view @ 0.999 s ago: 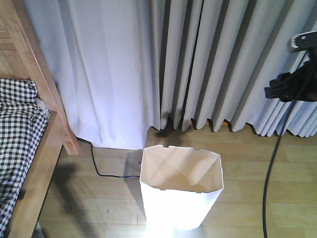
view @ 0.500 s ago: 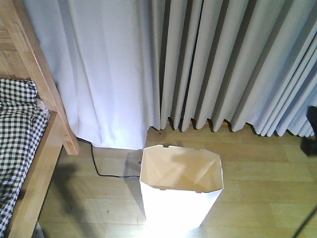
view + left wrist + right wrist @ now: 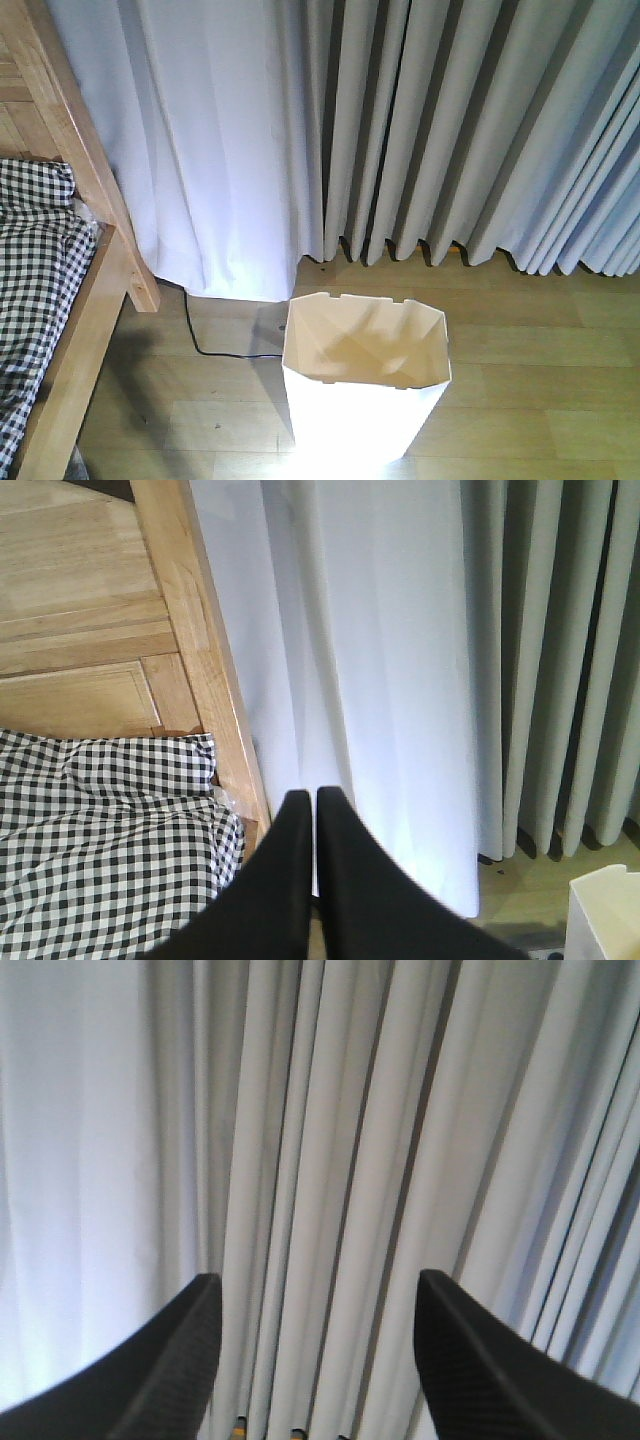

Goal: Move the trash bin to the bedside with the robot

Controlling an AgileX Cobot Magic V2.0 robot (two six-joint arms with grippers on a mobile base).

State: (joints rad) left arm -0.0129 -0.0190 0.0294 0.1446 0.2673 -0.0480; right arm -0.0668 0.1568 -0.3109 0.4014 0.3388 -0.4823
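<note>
- Pale grey curtains (image 3: 450,130) hang in folds across the far wall, over a light wood floor (image 3: 540,400) with a thin black cable (image 3: 205,340) trailing along it.
- Near me, at centre, I see the trash bin (image 3: 365,395) standing upright and free on the floor, mouth open, nothing visible inside it.
- At the left edge is the bedside (image 3: 85,300), a light wooden frame with checked bedding (image 3: 35,260); the bin is apart from it, with bare floor between.
- From the left wrist camera, my left gripper (image 3: 310,810) has its fingers pressed together and empty, pointing toward the bed corner; the bin's corner only just shows low on the right.
- From the right wrist camera, my right gripper (image 3: 315,1310) is spread wide, empty, facing curtain only.
- Neither arm appears in the front view.
- I judge the bin light, thin-walled and a bit flexible, its smooth, tapered sides likely to slip in a grasp.
- I'd pinch the rim wall, one finger inside and one outside, on a flat stretch between notches, and expect it to tip if lifted from one side.
</note>
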